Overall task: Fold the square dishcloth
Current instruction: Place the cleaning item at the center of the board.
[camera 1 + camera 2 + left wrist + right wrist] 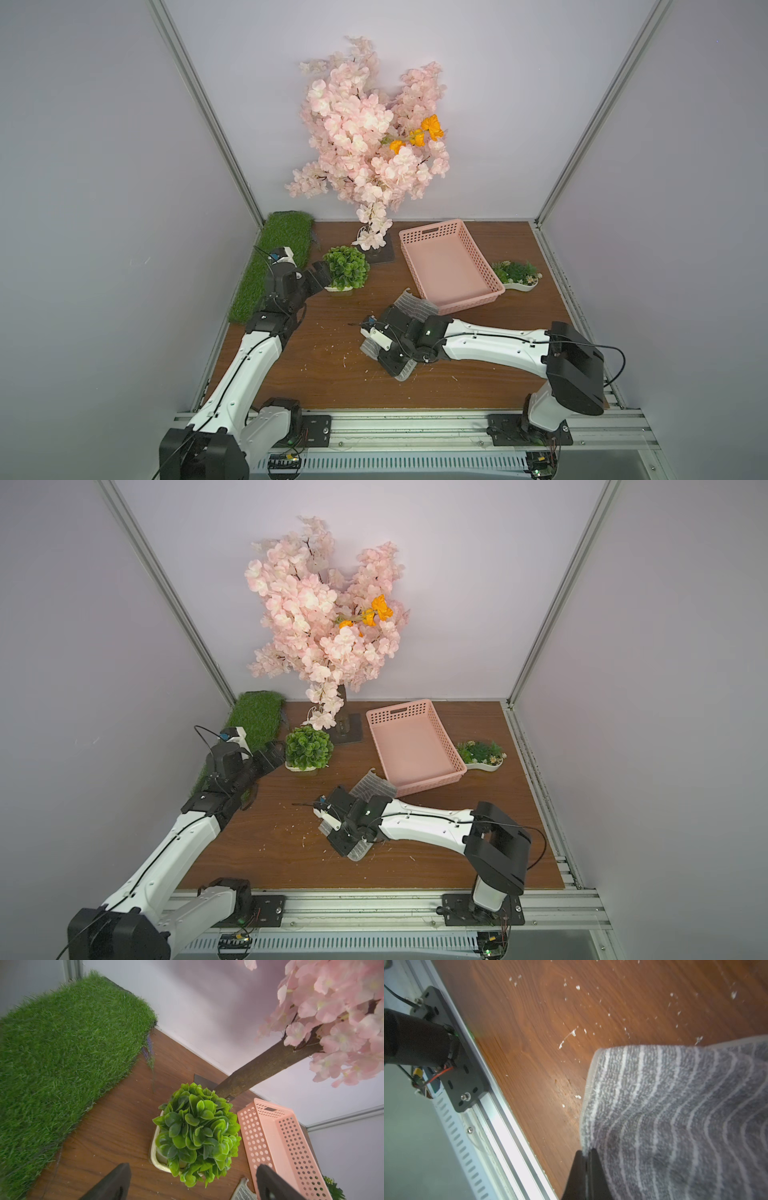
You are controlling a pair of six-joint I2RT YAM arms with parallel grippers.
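Note:
The square dishcloth (675,1115), grey with thin whitish stripes, lies rumpled on the wooden table just in front of the pink basket. In both top views my right wrist covers its middle. Only its far part (415,305) (373,786) and a near corner (406,371) show. My right gripper (586,1151) is shut on the cloth's grey edging, with the fabric draped beside the fingers. My left gripper (320,271) (193,1165) is open and holds nothing. It hovers at the table's left by the leafy pot, well away from the cloth. A cloth corner (243,1189) peeks between its fingers.
A pink perforated basket (469,301) stands at the back right. A round green potted plant (345,268) sits right in front of the left gripper. A grass mat (274,262) lines the left wall. There is a blossom tree (374,137) at the back and a white plant dish (517,275) at the right.

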